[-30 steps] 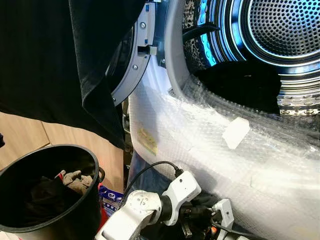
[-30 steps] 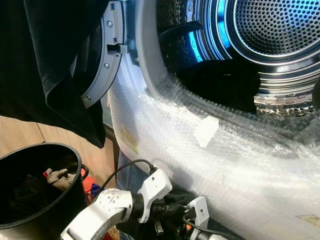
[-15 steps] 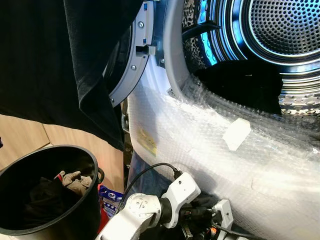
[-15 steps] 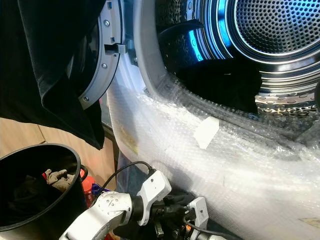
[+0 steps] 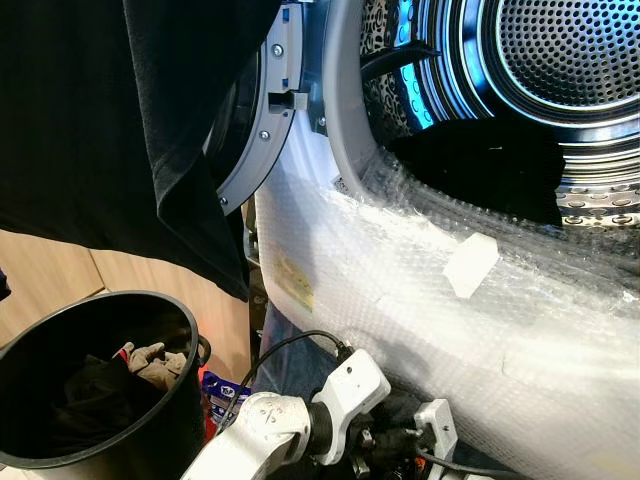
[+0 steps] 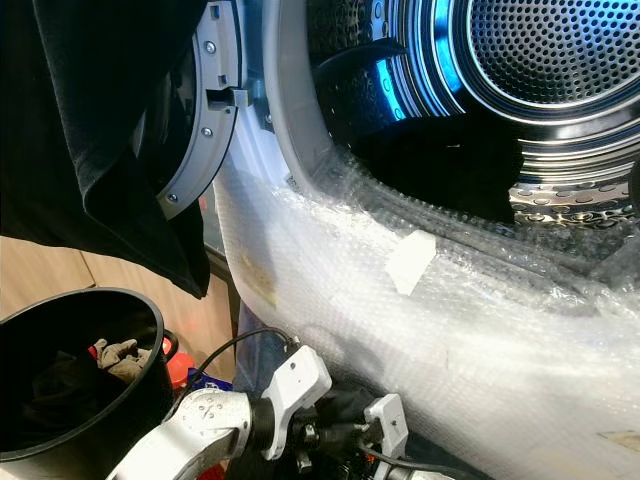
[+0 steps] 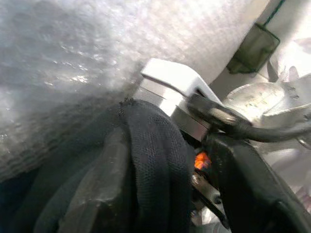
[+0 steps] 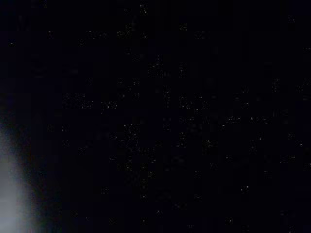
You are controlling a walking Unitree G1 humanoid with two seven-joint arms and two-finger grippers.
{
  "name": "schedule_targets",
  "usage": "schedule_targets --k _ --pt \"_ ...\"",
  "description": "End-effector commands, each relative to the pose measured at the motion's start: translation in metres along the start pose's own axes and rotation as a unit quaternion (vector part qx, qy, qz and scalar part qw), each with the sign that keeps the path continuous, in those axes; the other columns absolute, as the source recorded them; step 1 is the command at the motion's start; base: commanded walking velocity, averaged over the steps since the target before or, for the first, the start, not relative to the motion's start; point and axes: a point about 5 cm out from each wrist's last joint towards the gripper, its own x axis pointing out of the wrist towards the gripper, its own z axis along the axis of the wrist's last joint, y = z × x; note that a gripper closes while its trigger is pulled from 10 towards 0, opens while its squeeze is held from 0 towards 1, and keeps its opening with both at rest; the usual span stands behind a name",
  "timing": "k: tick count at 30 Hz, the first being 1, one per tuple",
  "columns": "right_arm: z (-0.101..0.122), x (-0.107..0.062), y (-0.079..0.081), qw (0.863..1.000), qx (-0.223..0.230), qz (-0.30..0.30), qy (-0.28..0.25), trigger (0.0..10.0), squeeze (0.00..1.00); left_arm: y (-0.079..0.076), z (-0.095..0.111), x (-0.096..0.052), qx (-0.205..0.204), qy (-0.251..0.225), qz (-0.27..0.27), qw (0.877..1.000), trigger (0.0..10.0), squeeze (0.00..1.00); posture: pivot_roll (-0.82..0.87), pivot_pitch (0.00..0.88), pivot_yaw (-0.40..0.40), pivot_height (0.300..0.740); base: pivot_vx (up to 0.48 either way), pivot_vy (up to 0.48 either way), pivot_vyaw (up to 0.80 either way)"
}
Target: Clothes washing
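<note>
A washing machine stands open, its shiny drum [image 5: 560, 60] lit blue, with dark laundry [image 5: 490, 165] already lying at the bottom. Bubble wrap [image 5: 430, 300] covers the machine's white front below the opening, probably to guard it from knocks. A large black garment [image 5: 110, 130] hangs across the upper left, draped in front of the round door [image 5: 262, 120]. On the floor at lower left sits a black bucket [image 5: 165, 440] holding more clothes, including a tan piece [image 5: 150, 362]. Low against the wrapped front, the left gripper [image 7: 160, 189] has its two black fingers [image 7: 104, 189] open around a fold of dark mesh cloth [image 7: 150, 145], likely to lift it toward the drum. The right wrist view is almost black, so I cannot tell how the right gripper's fingers are set.
</note>
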Motion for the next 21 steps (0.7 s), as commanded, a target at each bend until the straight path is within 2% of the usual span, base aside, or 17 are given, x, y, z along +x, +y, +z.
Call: schedule_targets --k 1,5,12,14,16,19,21 --pt "0.009 0.005 -0.001 1.0 -0.009 0.002 -0.016 0.0 0.0 -0.006 0.003 -0.007 0.003 -0.002 -0.007 1.0 10.0 1.0 0.12 0.0 -0.072 0.74 0.0 0.0 0.0" --pt "0.003 0.008 0.004 1.0 -0.003 0.019 -0.01 0.0 0.0 -0.007 0.008 -0.027 -0.027 -0.031 0.016 0.999 10.0 1.0 0.12 0.0 -0.065 0.74 0.0 0.0 0.0" --pt "-0.004 0.007 0.002 1.0 0.007 0.015 -0.004 0.0 0.0 -0.009 0.0 -0.05 -0.053 -0.028 0.048 0.997 10.0 1.0 0.13 0.0 -0.071 0.74 0.0 0.0 0.0" --pt "-0.005 0.006 0.0 1.0 0.009 0.012 -0.003 0.0 0.0 0.002 0.007 -0.065 -0.054 -0.051 0.114 0.991 10.0 1.0 0.13 0.0 -0.071 0.74 0.0 0.0 0.0" --pt "-0.005 0.005 -0.001 1.0 0.009 0.013 -0.001 0.0 0.0 0.01 0.013 -0.074 -0.049 -0.067 0.16 0.984 10.0 1.0 0.14 0.0 -0.074 0.74 0.0 0.0 0.0" --pt "-0.006 0.004 -0.001 1.0 0.012 0.015 0.001 0.0 0.0 0.014 0.013 -0.078 -0.037 -0.067 0.182 0.98 10.0 1.0 0.15 0.0 -0.083 0.74 0.0 0.0 0.0" --pt "-0.008 0.004 -0.002 1.0 0.02 0.019 0.003 0.0 0.0 0.021 0.006 -0.079 -0.032 -0.062 0.226 0.972 10.0 1.0 0.15 0.0 -0.084 0.74 0.0 0.0 0.0"
